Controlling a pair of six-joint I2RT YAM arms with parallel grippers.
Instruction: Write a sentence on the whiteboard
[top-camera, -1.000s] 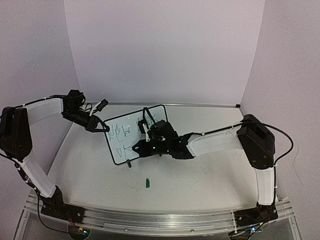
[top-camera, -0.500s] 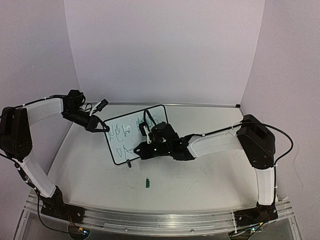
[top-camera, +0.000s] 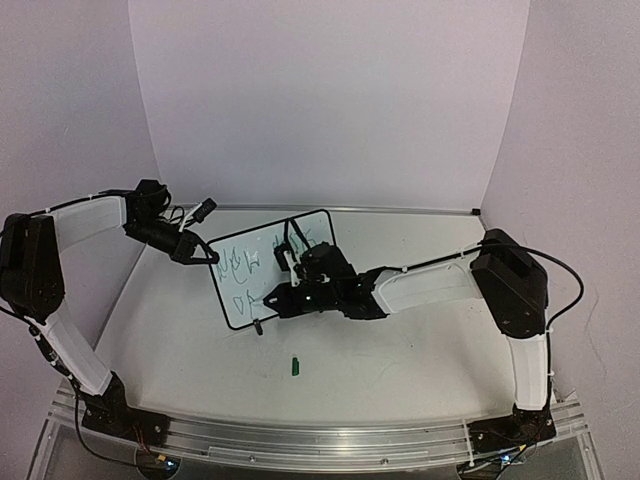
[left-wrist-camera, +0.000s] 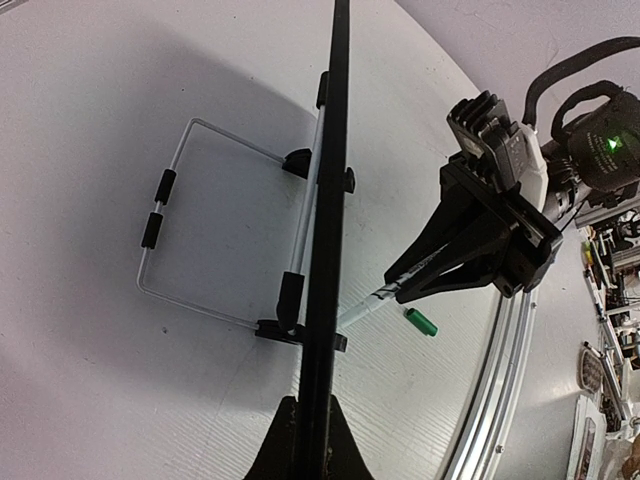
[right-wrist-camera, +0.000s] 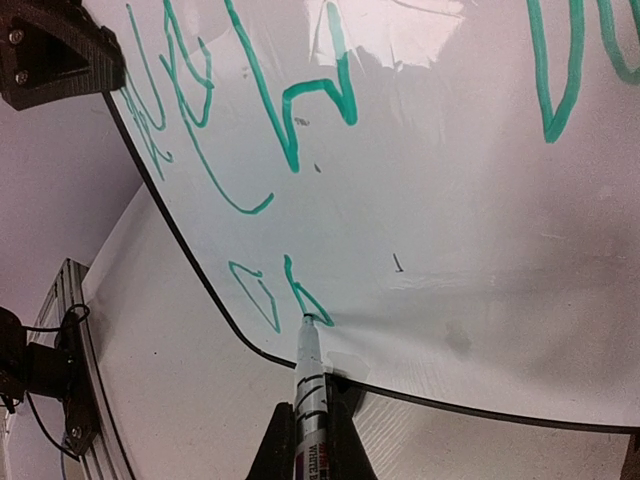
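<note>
Green scrawl, two slanted lines of it: the sentence (top-camera: 243, 266) runs across most of the whiteboard (right-wrist-camera: 450, 200), top line longer, bottom line just a few letters. And there's the marker (right-wrist-camera: 310, 385), tip right on the glossy surface, touching the board at the end of that lower line, close to the black frame's bottom edge.

The board itself stands on edge, leaning back on a wire stand (left-wrist-camera: 165, 185), a little left of centre on the white table (top-camera: 400, 360), between the two arms.

The right gripper (top-camera: 272, 297) comes in low from the right, fingers pressed together around the marker's barrel, pen pointing up and into the board. On the other side, the left gripper (top-camera: 207, 256) reaches across from the far left and has its fingers pinched onto the board's left edge; from its wrist camera you look straight along the thin black frame, jaws clamped at its near end.

Down on the table, in front of the board and well apart from it, lies a small green cap (top-camera: 296, 366), on its side, nobody touching it.
</note>
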